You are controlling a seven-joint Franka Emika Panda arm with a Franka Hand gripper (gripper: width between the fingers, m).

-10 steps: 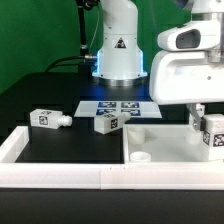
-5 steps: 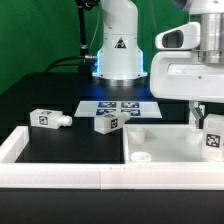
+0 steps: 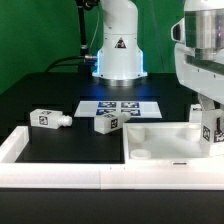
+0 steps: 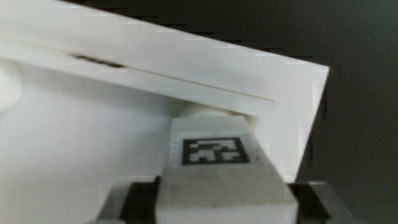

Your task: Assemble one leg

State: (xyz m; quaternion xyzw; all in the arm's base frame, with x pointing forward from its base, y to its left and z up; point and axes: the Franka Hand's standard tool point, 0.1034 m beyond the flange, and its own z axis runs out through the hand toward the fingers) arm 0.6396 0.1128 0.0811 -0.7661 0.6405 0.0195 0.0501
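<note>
Exterior view: the gripper has turned in place over the last second; the white wrist housing that covered the upper right has turned too and is still partly out of frame. The gripper (image 3: 212, 128) sits at the right edge, over the near right corner of the tray-like panel (image 3: 160, 140). The held leg (image 3: 214, 131) has turned with it, its tag showing at the frame edge. My read: the leg already stands in a corner hole and is being screwed in.

Other parts: two loose legs on the black table, one at the exterior view's left (image 3: 46, 118), one nearer centre (image 3: 107, 123), both lying on their sides, well apart from the arm. The marker board (image 3: 120, 105) lies behind them, in front of the robot base. A round boss shows in the panel's near left corner (image 3: 141, 155). A white frame wall (image 3: 60, 176) runs along the front. Only the leg sits between gripper and panel corner.

Wrist view: the fingers (image 4: 135, 200) are clamped on the leg (image 4: 217, 150), one on each side, tag facing the camera. Beyond it sits the panel's corner rim (image 4: 214, 75), with dark table past the edge. The target hole is hidden by the leg itself. As I see it, the leg sits close to the rim and is already down in the corner.
</note>
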